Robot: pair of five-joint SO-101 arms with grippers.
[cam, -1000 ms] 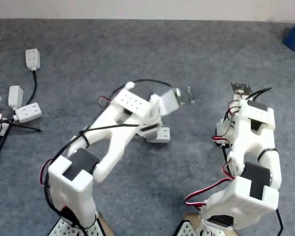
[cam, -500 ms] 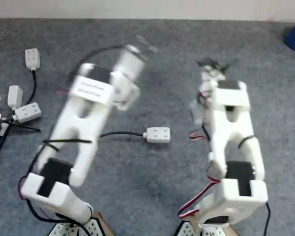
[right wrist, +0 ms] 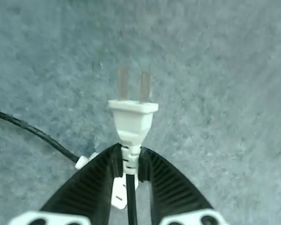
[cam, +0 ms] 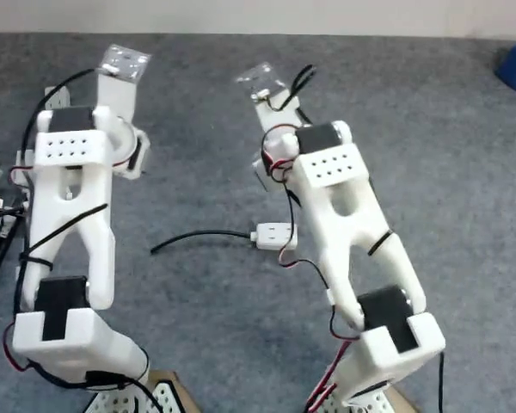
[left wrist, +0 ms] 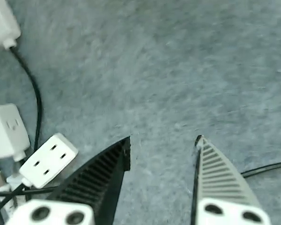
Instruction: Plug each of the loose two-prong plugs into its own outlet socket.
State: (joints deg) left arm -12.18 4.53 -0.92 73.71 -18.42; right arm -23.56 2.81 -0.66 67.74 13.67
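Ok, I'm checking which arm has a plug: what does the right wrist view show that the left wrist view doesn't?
Right wrist view alone: the right end effector shut on a white two-prong plug, at its cord end. Left wrist view alone: the left end effector, open and empty. Both: grey carpet, a black cord and at least one white outlet socket.

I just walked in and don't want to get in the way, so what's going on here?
Two arms are working on plugging loose plugs into sockets. The right hand is shut on a white plug at its cord end, with the prongs bare and pointing away. The left hand is open and empty over the grey mat, near a socket block. A second block lies between the arms.
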